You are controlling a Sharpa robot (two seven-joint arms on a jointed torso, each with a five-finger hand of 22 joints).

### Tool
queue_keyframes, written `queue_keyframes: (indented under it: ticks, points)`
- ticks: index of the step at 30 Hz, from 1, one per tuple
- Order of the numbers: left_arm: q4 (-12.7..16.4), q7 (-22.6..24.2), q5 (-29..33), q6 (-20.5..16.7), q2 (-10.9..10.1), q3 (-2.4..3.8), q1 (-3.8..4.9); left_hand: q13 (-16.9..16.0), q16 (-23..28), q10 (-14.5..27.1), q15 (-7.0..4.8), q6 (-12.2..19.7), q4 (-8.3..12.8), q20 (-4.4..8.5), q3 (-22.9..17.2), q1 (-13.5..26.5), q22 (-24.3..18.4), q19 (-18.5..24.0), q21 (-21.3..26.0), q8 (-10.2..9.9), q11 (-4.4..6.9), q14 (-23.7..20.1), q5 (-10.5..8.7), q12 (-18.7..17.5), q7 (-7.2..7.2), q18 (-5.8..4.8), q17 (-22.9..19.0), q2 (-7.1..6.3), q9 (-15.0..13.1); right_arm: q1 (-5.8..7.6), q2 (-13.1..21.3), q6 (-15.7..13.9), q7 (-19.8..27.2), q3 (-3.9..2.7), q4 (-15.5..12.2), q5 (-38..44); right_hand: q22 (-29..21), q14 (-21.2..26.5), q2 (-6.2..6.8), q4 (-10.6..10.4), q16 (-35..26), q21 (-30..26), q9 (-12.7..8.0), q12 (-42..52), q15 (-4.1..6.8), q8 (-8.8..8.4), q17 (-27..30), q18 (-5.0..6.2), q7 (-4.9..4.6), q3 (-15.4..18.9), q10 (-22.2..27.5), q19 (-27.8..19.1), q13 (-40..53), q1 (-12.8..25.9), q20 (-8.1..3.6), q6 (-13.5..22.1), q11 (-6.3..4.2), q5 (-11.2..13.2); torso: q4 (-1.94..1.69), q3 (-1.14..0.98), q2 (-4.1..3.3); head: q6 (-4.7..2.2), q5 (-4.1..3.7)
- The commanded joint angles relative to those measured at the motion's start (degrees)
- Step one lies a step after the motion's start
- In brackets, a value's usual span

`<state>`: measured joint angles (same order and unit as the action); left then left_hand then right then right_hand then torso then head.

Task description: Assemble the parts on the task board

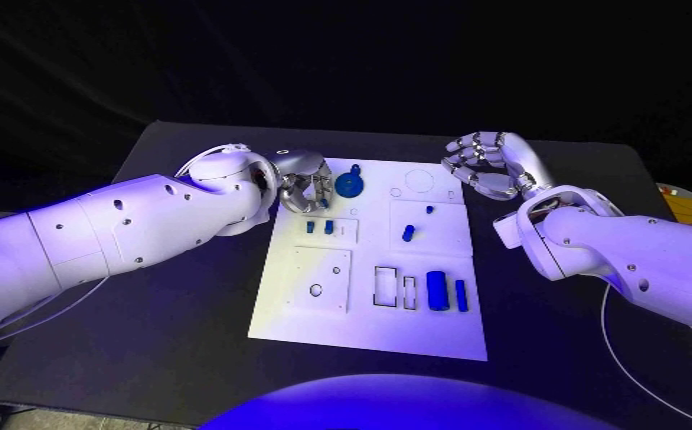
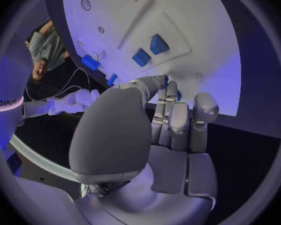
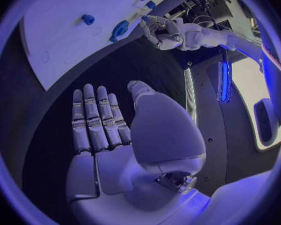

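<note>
Two hands: left hand (image 1: 300, 188) fingers curled, grip unclear beside round part (image 1: 351, 186); right hand (image 1: 488, 163) spread, empty.

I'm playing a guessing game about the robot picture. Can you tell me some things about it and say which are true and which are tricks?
1. The right hand is holding a blue part. False: it holds nothing, fingers apart, above the black table beside the task board.
2. The left hand is at the board's far left corner, next to the round blue part. True.
3. The task board is red. False: it is white.
4. Two long blue parts lie side by side near the board's right edge. True.
5. A small blue part sits in the square panel near the board's middle. True.
</note>
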<state>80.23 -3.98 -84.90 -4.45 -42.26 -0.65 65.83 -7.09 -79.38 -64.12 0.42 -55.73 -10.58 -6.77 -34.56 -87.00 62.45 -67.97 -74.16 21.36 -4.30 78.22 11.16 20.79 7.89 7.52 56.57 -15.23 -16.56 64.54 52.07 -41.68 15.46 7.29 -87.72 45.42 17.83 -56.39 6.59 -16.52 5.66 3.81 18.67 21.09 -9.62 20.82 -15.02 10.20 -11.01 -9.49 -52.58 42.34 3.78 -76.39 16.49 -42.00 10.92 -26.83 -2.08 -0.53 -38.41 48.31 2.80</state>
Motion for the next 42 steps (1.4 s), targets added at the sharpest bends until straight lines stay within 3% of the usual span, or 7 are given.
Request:
queue_keyframes:
  ticks: [1,34,42]
  points:
    - [-0.3,0.2,-0.1,1.4,0.5,-0.03,-0.11,0.1,-0.2,-0.3,0.04,-0.4,-0.1,0.09,-0.1,0.6,0.0,-0.2,0.0,-0.3,-0.03,0.2,-0.17,-0.3,0.2,-0.79,0.1,0.1,0.0,-0.03,-0.1,0.7,0.4,-0.01,0.0,0.4,0.0,0.1,-0.24,0.2,-0.3,0.1,0.0,0.1,0.05,0.35,0.1,0.12,-3.8,-0.1,0.1,-0.4,-0.1,-0.1,-0.05,0.2,0.38,-0.2,0.01,0.07,-0.01,0.1,0.15]
    - [-1.8,-0.2,0.0,2.8,1.9,-0.22,-0.32,0.0,-0.1,-0.5,0.09,-0.4,0.0,0.12,-0.1,0.7,-0.2,0.0,0.1,-0.7,-0.11,0.0,-0.34,-1.0,0.29,-0.76,-0.4,0.27,0.0,-0.03,0.0,0.8,0.4,-0.01,-0.1,0.4,0.0,0.1,-0.24,0.2,-0.3,0.1,0.0,0.1,0.05,0.35,0.1,0.12,-3.8,-0.1,0.1,-0.4,-0.1,-0.1,-0.05,0.2,0.38,-0.2,-0.02,0.06,0.03,0.46,-0.1]
    - [-1.9,-0.4,0.3,2.6,1.8,-0.28,-0.37,0.1,0.1,0.0,0.44,0.7,0.0,0.05,0.1,1.3,-0.7,0.5,0.5,-1.9,-0.54,-0.3,-0.23,-2.6,0.66,-0.64,-1.2,-0.2,0.2,-0.03,0.1,0.8,0.4,-0.01,-0.1,0.4,0.0,0.1,-0.24,0.2,-0.3,0.1,0.0,0.1,0.05,0.35,0.1,0.12,-3.8,-0.1,0.1,-0.4,-0.1,-0.1,-0.05,0.2,0.38,-0.2,-0.05,0.06,0.09,0.55,-0.2]
